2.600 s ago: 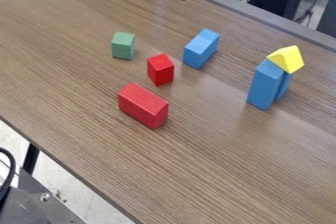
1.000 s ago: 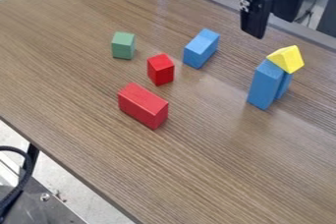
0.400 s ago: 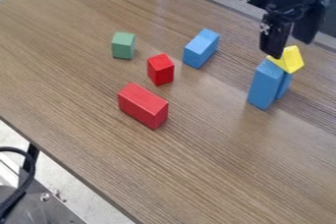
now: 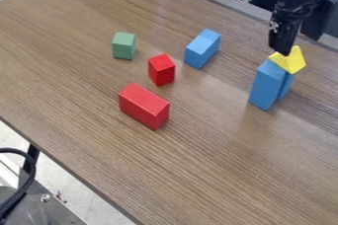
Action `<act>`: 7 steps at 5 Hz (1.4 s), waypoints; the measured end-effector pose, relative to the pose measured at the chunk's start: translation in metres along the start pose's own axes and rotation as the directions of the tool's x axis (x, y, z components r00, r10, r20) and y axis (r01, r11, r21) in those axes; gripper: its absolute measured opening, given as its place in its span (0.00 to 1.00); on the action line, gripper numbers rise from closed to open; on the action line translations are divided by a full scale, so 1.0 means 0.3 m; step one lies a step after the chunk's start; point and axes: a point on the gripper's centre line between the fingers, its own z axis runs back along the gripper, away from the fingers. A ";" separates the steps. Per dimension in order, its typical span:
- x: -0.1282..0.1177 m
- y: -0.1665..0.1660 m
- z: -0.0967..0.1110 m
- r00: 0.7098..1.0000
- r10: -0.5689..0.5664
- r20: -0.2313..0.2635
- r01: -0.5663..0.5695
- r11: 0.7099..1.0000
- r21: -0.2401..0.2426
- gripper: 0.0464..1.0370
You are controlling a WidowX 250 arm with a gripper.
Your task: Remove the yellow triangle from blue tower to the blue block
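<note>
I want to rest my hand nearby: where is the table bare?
The wooden table is bare in front of the long red block and blue tower, and left of the green block. A narrower gap separates the lone blue block and tower. Crowded: around the small red block, and at the yellow triangle under the gripper.

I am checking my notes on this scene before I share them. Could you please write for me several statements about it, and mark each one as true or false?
1. The yellow triangle rests on top of the blue tower. True.
2. The separate blue block stands apart from the blue tower. True.
3. The yellow triangle is on the separate blue block. False; it is on the blue tower.
4. The green block and the small red block are apart. True.
5. The end effector is at the green block. False; it is at the yellow triangle.
</note>
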 end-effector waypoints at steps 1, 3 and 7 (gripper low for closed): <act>-0.001 -0.002 -0.026 1.000 -0.001 -0.001 0.001 1.000 0.015 0.96; 0.006 -0.023 -0.021 1.000 -0.006 0.011 0.006 1.000 0.010 0.96; 0.030 0.001 -0.089 0.999 0.048 0.016 -0.050 0.993 0.104 0.52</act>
